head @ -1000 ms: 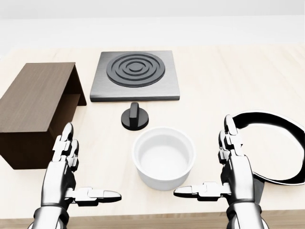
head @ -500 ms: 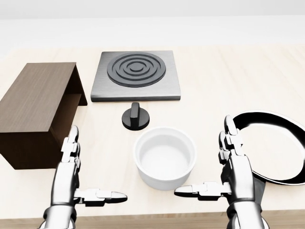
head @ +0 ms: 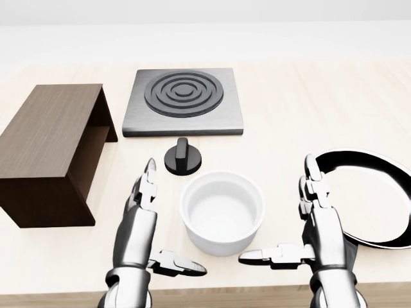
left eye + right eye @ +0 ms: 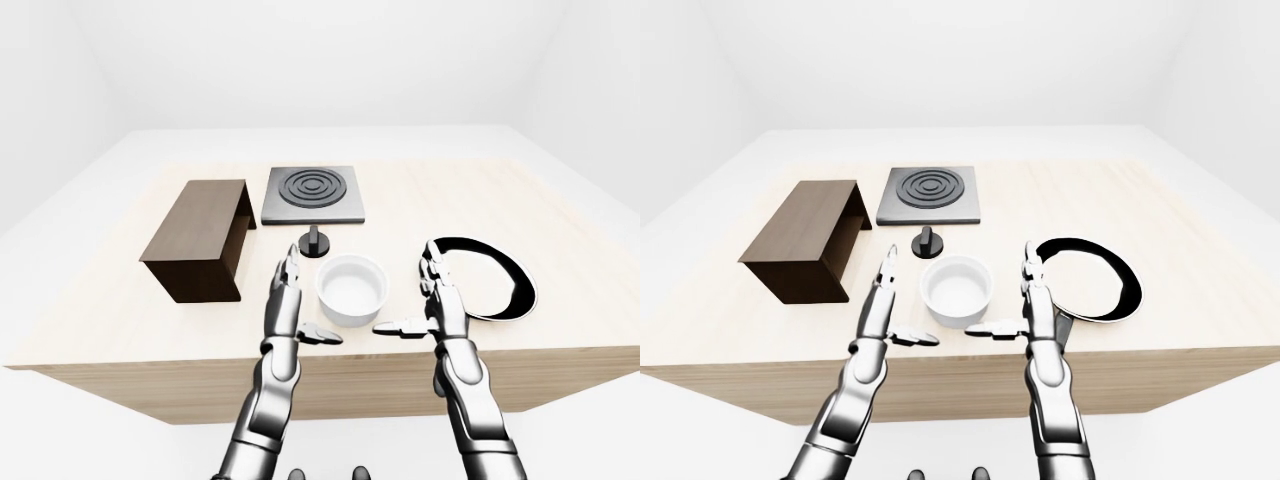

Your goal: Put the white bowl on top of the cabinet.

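Note:
A white bowl stands upright on the light wooden table, low in the head view's middle. My left hand is open just left of it, fingers up and thumb pointing toward the bowl's base. On the bowl's right, my right hand mirrors that pose, also open. Neither hand touches the bowl. The dark brown cabinet lies at the left, its open side facing right and its flat top bare.
A grey stove plate with black rings sits above the bowl, and a black knob stands between them. A black-rimmed pan lies right of my right hand. The table's near edge runs below my wrists.
My left hand has moved right, from near the cabinet's corner to close beside the bowl. The right hand has barely moved. The bowl has stayed in place.

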Controlling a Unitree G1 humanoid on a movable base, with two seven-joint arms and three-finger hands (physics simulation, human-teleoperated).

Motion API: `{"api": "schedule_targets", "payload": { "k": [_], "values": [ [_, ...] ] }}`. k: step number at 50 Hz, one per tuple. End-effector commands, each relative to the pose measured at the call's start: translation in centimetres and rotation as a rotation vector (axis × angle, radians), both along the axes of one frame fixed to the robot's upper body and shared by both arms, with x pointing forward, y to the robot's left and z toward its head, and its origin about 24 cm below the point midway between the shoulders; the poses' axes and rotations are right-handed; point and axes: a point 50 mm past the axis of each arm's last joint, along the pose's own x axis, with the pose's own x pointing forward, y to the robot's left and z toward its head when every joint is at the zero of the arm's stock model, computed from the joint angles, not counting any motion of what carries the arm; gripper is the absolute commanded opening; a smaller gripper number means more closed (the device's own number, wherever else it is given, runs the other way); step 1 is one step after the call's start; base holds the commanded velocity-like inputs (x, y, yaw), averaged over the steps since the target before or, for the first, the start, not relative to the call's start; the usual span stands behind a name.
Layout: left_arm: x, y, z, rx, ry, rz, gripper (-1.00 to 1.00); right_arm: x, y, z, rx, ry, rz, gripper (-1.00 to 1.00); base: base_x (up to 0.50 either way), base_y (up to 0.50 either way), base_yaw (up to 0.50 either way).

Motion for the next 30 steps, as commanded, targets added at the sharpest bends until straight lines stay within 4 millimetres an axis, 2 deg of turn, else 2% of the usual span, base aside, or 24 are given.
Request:
{"api": "schedule_targets", "payload": {
  "k": [1,20,30],
  "values": [
    [0.4,-2.6,1.6,0.114,-0.101,-0.049,1.0,0.2,-0.3,0.0,-0.011,0.002,-0.007,1.0,0.0,0.0,0.0],
    [1.6,-4.7,3.3,0.272,-0.265,0.005,1.0,0.2,-1.5,1.1,0.013,-0.013,-0.022,1.0,0.0,0.0,0.0],
    [2.1,-5.8,2.4,0.371,-0.246,-0.04,1.0,0.3,-2.2,1.7,0.034,-0.023,-0.038,1.0,0.0,0.0,0.0]
  ]
}}
